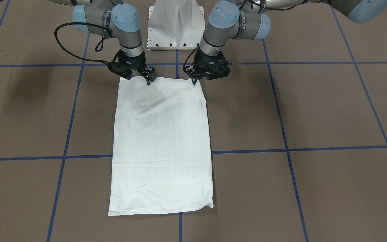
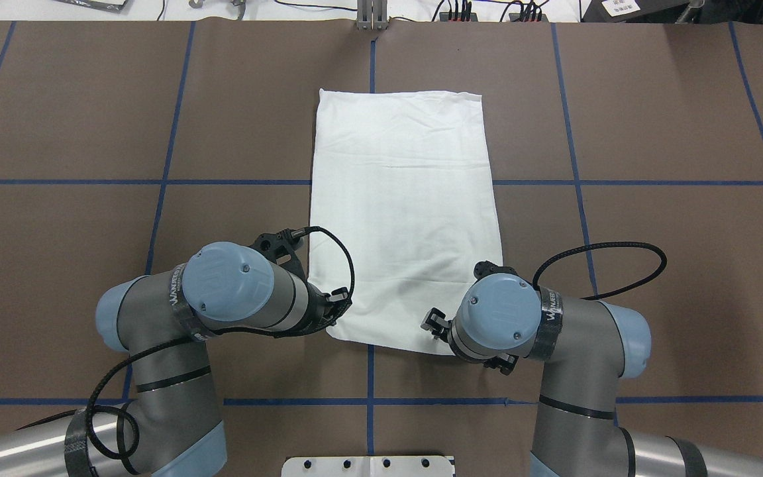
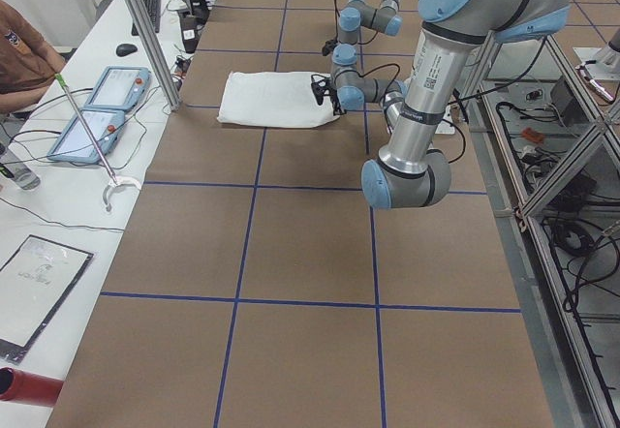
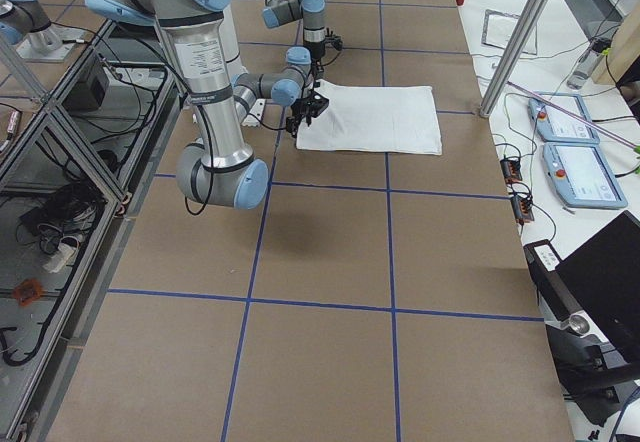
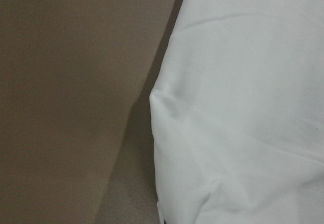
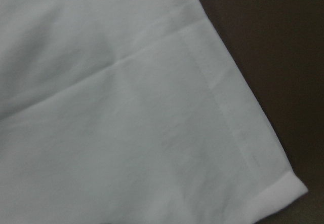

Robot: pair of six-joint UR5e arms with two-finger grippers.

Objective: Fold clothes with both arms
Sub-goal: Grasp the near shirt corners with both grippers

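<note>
Right fingers (image 1: 150, 78) apart at T-shirt (image 1: 161, 144) base-side edge; left fingers (image 1: 194, 80) at its corner, closed on the cloth. Hem stitching (image 6: 215, 89): right wrist view only.

Table (image 1: 314, 111): you have a flat brown top, taped into large squares by blue lines (image 1: 331, 148).

Lying on it: one white shirt (image 1: 161, 144), folded to a long rectangle, flat, with shallow creases. Its long axis runs away from the robot. In the overhead view you find it over the lengthwise centre line, offset a little to the robot's right, and across one crosswise line. Its far end stops short of the table's far edge. The right wrist view shows you a stitched hem (image 6: 223, 107) flat against the brown.

At the robot's edge: a white base (image 1: 175, 30), apart from the shirt.
</note>
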